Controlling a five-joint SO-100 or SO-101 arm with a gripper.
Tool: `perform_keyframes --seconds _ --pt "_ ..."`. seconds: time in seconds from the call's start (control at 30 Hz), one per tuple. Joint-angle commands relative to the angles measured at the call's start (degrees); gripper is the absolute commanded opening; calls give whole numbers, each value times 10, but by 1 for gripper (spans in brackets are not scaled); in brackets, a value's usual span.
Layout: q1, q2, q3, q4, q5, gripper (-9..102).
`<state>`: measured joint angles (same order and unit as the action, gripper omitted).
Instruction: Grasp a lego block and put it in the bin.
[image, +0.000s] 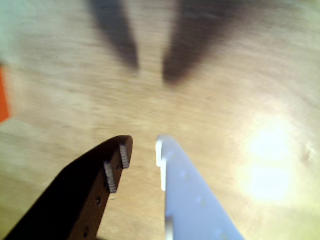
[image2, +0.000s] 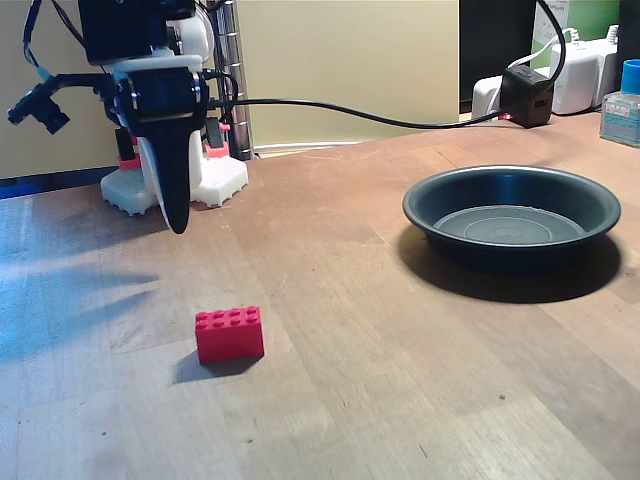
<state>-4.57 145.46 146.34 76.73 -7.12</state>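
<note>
Fixed view, gripper (image2: 176, 222) hanging above wooden table (image2: 380, 380), jaws slightly parted and empty, lego block (image2: 230, 334) below-right, bin (image2: 512, 213) well apart.

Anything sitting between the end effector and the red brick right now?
No. In the fixed view, bare wooden table separates the end effector from the lego block below it; nothing lies between them.

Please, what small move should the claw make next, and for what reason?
Probably it should come forward and down toward the lego block. In the fixed view the claw hangs above the table, well behind the block, holding nothing, and the bin is empty.
</note>
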Motion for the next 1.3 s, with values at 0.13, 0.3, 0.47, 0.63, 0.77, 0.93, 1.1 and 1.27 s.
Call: perform_keyframes --seconds 0.13,0.3,0.47,0.63,0.77,0.93,1.1,1.27 --pt "-36 -221 -188 6 2 0" --pt "-44 -340 -319 50 3 0" --pt "-43 -443 -461 113 3 0" --pt "-42 -548 -588 168 3 0" --pt "-42 -617 -650 176 3 0" --pt "-40 -673 -700 168 3 2" --pt "-39 -690 -714 168 -2 14" --pt "-37 -693 -710 168 -5 20"
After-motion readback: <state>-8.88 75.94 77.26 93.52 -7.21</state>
